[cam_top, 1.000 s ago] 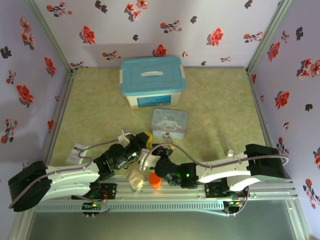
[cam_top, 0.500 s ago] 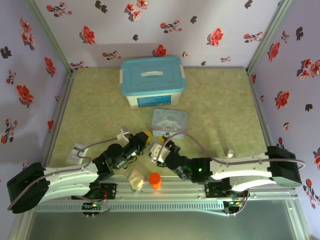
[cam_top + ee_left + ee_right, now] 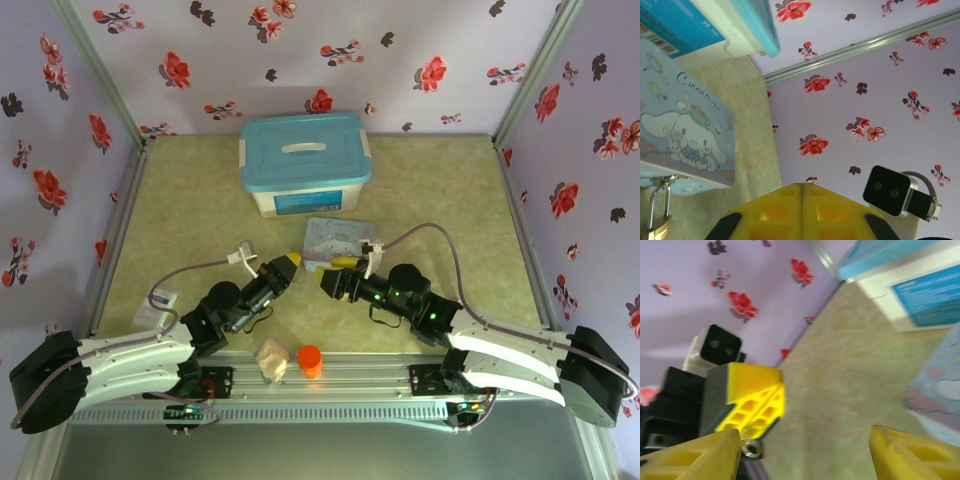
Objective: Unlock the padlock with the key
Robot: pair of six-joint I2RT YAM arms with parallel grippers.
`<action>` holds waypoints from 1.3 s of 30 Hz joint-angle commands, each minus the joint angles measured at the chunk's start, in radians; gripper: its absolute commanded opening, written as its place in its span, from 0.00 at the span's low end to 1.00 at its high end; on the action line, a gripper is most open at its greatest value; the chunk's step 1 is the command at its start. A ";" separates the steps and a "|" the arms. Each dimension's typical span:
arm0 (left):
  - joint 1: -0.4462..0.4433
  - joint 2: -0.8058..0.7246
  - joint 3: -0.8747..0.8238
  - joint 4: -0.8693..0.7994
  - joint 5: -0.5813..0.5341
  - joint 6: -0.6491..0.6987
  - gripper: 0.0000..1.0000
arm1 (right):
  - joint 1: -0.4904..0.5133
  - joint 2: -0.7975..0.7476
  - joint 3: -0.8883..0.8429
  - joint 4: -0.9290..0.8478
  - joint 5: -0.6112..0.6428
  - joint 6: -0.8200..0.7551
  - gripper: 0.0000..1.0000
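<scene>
Green table (image 3: 450, 200): padlock (image 3: 654, 225) hung at tin's (image 3: 685, 135) 6 o'clock edge. Left gripper (image 3: 801, 192) clenched, seemingly on key (image 3: 752, 449); right gripper (image 3: 805, 440) spread. Padlock to be steadied before insertion.

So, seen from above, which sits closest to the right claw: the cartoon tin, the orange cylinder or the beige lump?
1. Cartoon tin, just beyond the right gripper.
2. Orange cylinder, at the near edge.
3. Beige lump, left of the cylinder, a little farther.

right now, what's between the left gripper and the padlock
Just bare table, in the left wrist view: the padlock hangs at the cartoon tin's edge, with nothing between it and the left gripper.
</scene>
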 commanded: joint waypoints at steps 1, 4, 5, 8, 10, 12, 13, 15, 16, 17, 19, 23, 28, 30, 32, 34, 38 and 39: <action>0.014 -0.007 0.039 0.036 -0.008 0.124 0.00 | -0.006 0.047 0.032 0.174 -0.156 0.201 0.68; 0.015 -0.007 0.040 0.046 -0.007 0.143 0.00 | -0.005 0.090 0.036 0.252 -0.173 0.237 0.62; 0.016 -0.006 0.040 0.062 -0.008 0.147 0.00 | -0.005 0.105 0.036 0.267 -0.173 0.248 0.60; 0.016 0.005 0.040 0.125 -0.007 0.155 0.00 | -0.005 0.160 0.032 0.353 -0.185 0.292 0.57; 0.015 0.015 0.040 0.158 -0.007 0.153 0.00 | -0.005 0.198 0.030 0.417 -0.193 0.321 0.53; 0.015 0.026 0.037 0.179 -0.007 0.148 0.00 | -0.004 0.228 0.031 0.453 -0.203 0.335 0.50; 0.015 0.033 0.035 0.193 -0.007 0.147 0.00 | -0.005 0.237 0.031 0.468 -0.206 0.339 0.49; 0.016 0.044 0.036 0.205 -0.007 0.141 0.00 | -0.005 0.251 0.029 0.486 -0.210 0.344 0.45; 0.015 0.050 0.034 0.209 -0.007 0.140 0.00 | -0.004 0.255 0.025 0.500 -0.208 0.347 0.44; 0.016 0.053 0.034 0.213 -0.006 0.138 0.00 | -0.005 0.254 0.025 0.508 -0.206 0.346 0.42; 0.015 0.059 0.036 0.213 -0.006 0.134 0.00 | -0.005 0.247 0.032 0.490 -0.211 0.339 0.38; 0.016 0.079 0.038 0.228 -0.007 0.123 0.00 | -0.004 0.255 0.045 0.477 -0.225 0.336 0.32; 0.021 0.095 0.028 0.263 -0.011 0.104 0.00 | -0.005 0.274 0.042 0.503 -0.232 0.351 0.30; 0.022 0.098 0.027 0.265 -0.011 0.096 0.00 | -0.004 0.281 0.041 0.515 -0.235 0.356 0.30; 0.022 0.103 0.025 0.273 -0.009 0.090 0.00 | -0.003 0.293 0.042 0.529 -0.236 0.363 0.29; 0.021 0.107 0.027 0.281 -0.009 0.089 0.00 | -0.003 0.307 0.039 0.549 -0.237 0.370 0.26; 0.022 0.113 0.030 0.282 -0.010 0.083 0.00 | -0.003 0.318 0.036 0.572 -0.229 0.377 0.25; 0.021 0.115 0.029 0.282 -0.009 0.082 0.00 | -0.002 0.321 0.036 0.578 -0.229 0.381 0.24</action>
